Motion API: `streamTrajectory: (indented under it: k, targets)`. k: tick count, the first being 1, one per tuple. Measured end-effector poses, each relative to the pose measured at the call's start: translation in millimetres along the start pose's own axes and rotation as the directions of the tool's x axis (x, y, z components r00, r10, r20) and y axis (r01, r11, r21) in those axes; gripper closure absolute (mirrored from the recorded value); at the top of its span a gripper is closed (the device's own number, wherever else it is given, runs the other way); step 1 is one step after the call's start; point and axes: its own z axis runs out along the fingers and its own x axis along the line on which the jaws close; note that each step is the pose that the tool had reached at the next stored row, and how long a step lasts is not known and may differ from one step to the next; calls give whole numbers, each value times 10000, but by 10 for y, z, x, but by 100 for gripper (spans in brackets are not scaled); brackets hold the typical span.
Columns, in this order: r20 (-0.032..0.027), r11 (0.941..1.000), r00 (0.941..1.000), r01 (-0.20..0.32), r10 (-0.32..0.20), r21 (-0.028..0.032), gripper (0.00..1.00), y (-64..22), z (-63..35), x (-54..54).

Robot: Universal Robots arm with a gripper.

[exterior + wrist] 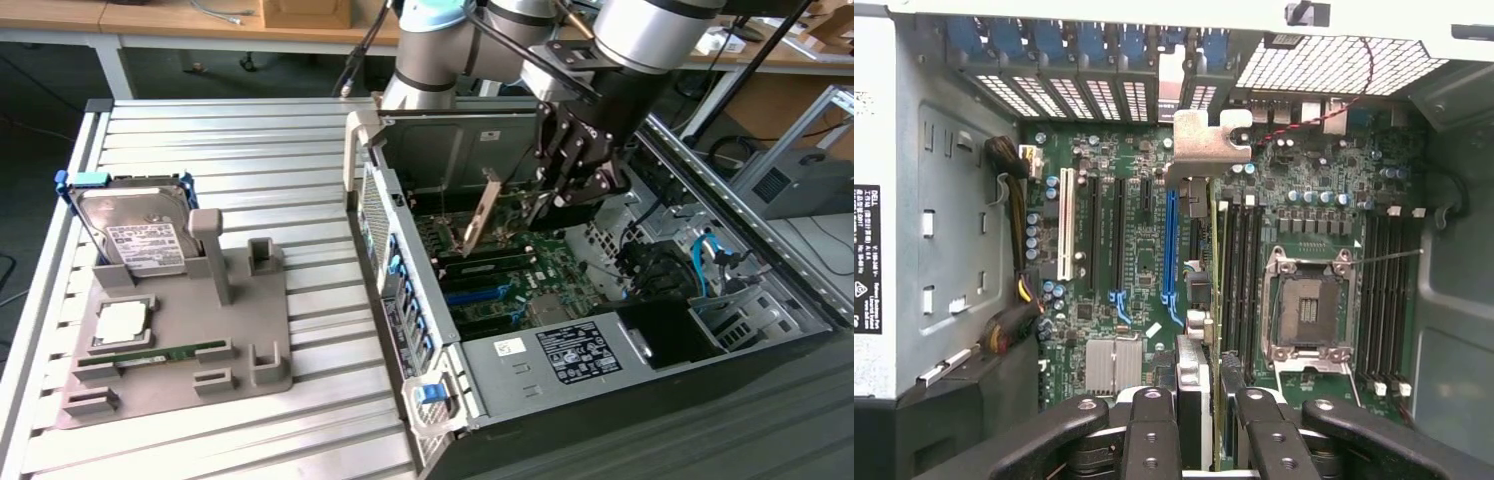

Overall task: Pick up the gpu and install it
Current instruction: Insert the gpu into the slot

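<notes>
The gpu (1212, 290) is seen edge-on in the wrist view, a thin dark card with its pale metal bracket (1204, 145) at the far end by the case's rear slot openings. My gripper (1211, 385) is shut on it, one black finger pad on each face of the card. It hangs inside the open computer case just above the motherboard (1124, 330), alongside the blue expansion slot (1171, 250); whether it touches a slot I cannot tell. In the exterior view my gripper (545, 205) reaches down into the case, with the gpu (483, 212) tilted over the green board.
The case walls (400, 250) and drive cage (694, 330) close in around the arm, with blue cables (714, 255) at the exterior view's right. On the slatted table, a grey fixture (254, 330) holds a hard drive (134, 240), a memory stick (160, 355) and a chip (120, 320).
</notes>
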Motion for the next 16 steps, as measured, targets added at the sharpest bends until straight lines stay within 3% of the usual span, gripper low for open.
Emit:
streamTrajectory:
  k: [16]
  targets:
    - [0, 10000, 10000, 0, 0, 0, 73, 12, 39, 1]
